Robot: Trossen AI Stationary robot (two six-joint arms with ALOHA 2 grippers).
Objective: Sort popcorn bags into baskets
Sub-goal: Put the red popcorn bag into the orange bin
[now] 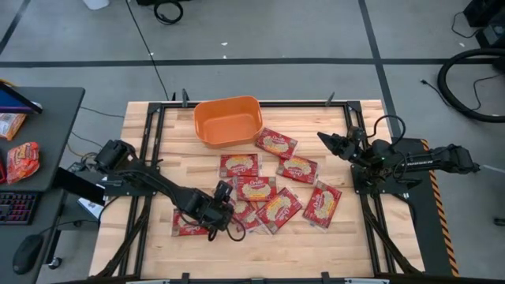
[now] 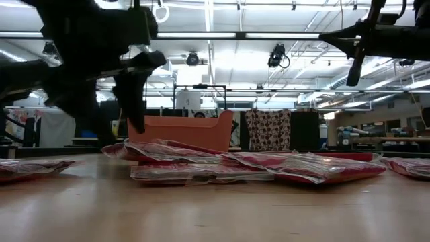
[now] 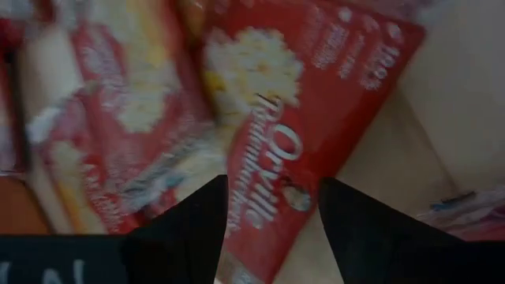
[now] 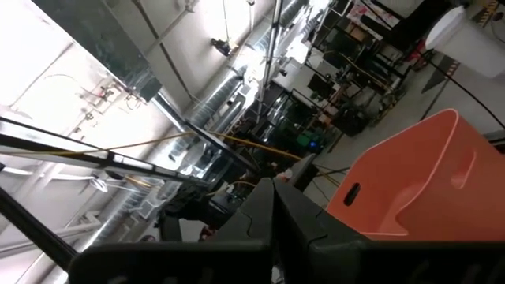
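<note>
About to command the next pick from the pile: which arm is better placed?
Left. The left gripper hovers open over the popcorn bags, while the right gripper is shut, raised beside the orange basket.

Looks like a robotics lab or workshop: exposed ceiling ducts (image 4: 207,93), strip lights (image 2: 289,35), benches (image 2: 376,140) in the background, cables (image 1: 465,83) across the floor.

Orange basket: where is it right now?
In the high view the orange basket sits at the table's far edge, slightly left of centre, empty. The nearest popcorn bag lies just off its right corner; the left gripper works over the pile nearer the front.
</note>
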